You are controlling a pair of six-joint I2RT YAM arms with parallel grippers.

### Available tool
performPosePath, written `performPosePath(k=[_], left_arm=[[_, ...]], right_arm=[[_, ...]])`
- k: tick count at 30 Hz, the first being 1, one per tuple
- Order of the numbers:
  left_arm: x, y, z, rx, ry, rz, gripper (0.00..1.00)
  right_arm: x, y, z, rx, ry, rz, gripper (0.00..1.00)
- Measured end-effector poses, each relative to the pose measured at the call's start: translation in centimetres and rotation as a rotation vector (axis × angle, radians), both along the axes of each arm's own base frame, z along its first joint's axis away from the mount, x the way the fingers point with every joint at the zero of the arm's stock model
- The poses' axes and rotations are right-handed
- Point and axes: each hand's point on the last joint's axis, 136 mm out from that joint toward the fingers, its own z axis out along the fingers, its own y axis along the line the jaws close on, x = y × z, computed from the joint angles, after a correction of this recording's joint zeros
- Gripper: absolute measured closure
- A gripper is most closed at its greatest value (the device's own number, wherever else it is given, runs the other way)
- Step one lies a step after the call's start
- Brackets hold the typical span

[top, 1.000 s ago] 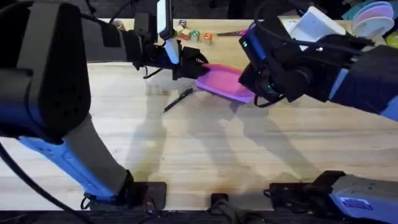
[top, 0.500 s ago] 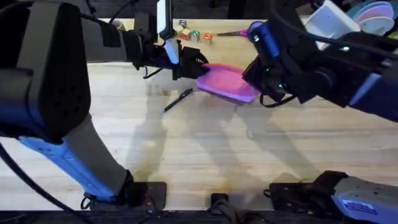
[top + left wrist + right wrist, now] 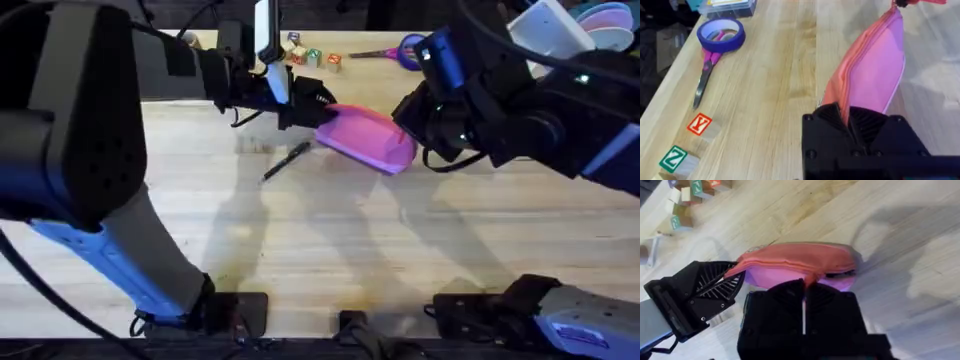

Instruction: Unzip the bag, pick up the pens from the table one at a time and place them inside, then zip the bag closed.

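The table (image 3: 330, 240), pale planks with clear grain, fills most of the overhead view. Both arms reach to its upper middle, and the left arm's large dark bulk covers the upper left of the frame, hiding the tabletop beneath it. Between the arms the bag (image 3: 365, 137) is held tilted off the wood. The left gripper (image 3: 312, 103) pinches the bag's left end, its fingers closed on the fabric edge. The right gripper (image 3: 408, 125) grips the other end, fingers closed at the zipper line; in the right wrist view its black body covers the lower part of the pouch. Just below and left of the bag lies one black pen (image 3: 286, 160), slanted and apart from the pouch. Along the top edge sit purple-handled scissors (image 3: 395, 50) and small lettered blocks (image 3: 312, 58). A roll of blue tape (image 3: 720, 35) rests over the scissors' handle in the left wrist view.
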Motion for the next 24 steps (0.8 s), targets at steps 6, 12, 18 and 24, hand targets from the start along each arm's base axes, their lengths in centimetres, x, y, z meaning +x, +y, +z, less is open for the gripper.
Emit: performPosePath(k=[6,12,18,24], left_arm=[[0.0,0.0,0.0,0.0,0.001,-0.001,0.958],[0.0,0.0,0.0,0.001,0.001,-0.001,0.958],[0.0,0.0,0.0,0.001,0.001,-0.001,0.958],[0.0,0.0,0.0,0.002,0.0,0.0,0.958]], right_arm=[[0.0,0.4,-0.5,-0.003,0.017,0.022,0.97],[1.2,1.9,-1.3,0.007,0.012,0.081,0.97],[2.7,4.4,-1.7,0.043,-0.02,0.181,0.97],[4.4,7.1,-2.7,0.097,-0.045,0.25,0.97]])
